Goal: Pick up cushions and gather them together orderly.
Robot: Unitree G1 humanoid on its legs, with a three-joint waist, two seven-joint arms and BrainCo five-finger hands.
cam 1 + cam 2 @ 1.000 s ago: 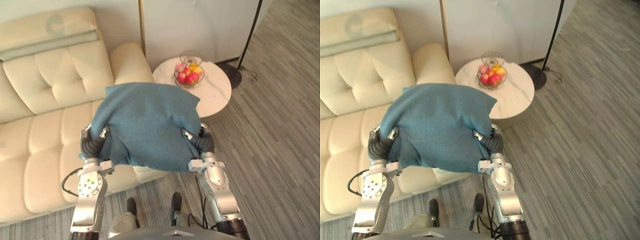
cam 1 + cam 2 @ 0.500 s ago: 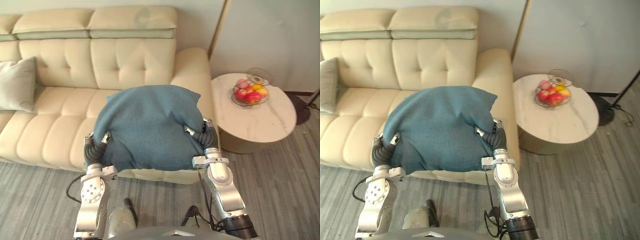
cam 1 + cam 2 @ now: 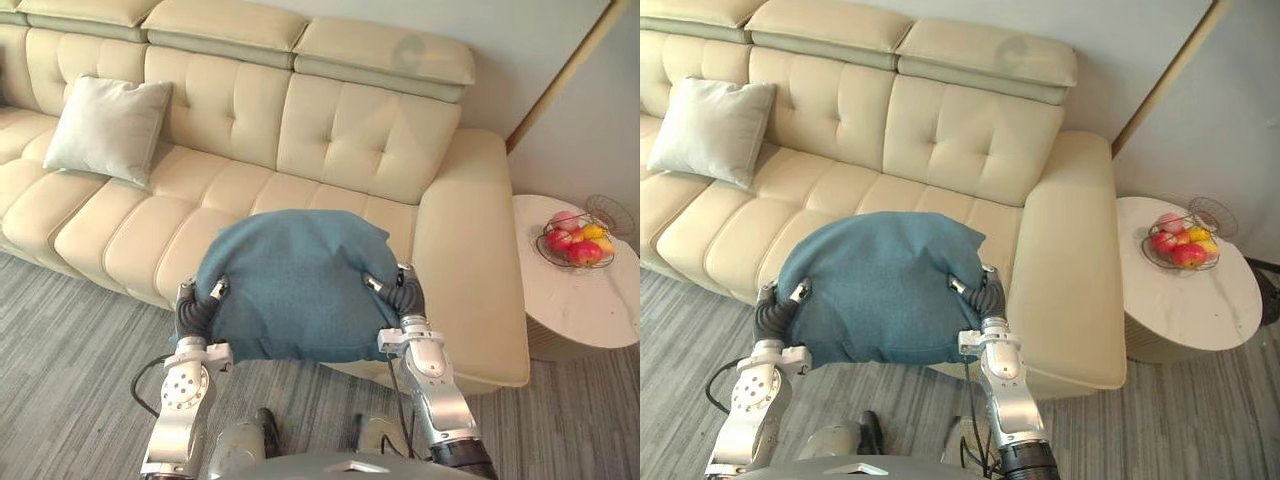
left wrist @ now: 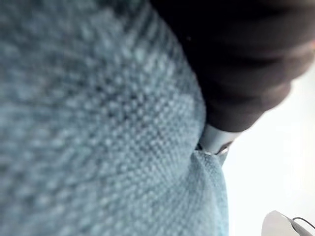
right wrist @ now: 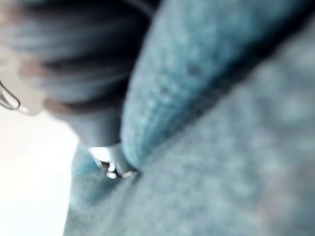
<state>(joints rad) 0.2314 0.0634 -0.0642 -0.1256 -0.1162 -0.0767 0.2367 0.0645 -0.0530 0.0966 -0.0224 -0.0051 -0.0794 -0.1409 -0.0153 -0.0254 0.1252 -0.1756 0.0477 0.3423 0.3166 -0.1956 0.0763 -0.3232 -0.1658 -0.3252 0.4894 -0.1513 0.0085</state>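
teal cushion (image 3: 290, 280) carried between left hand (image 3: 197, 308) and right hand (image 3: 403, 295), pressed on its sides; open or curled cannot tell. view swung left: grey cushion (image 3: 108, 128) on sofa (image 3: 470, 260) now ahead-left of hands, likely drop spot.

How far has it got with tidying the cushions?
Done: blue cushion picked up. In hand: it sits between the left hand and right hand, in front of the sofa. Left: setting it beside the pale cushion on the sofa, to the robot's left.
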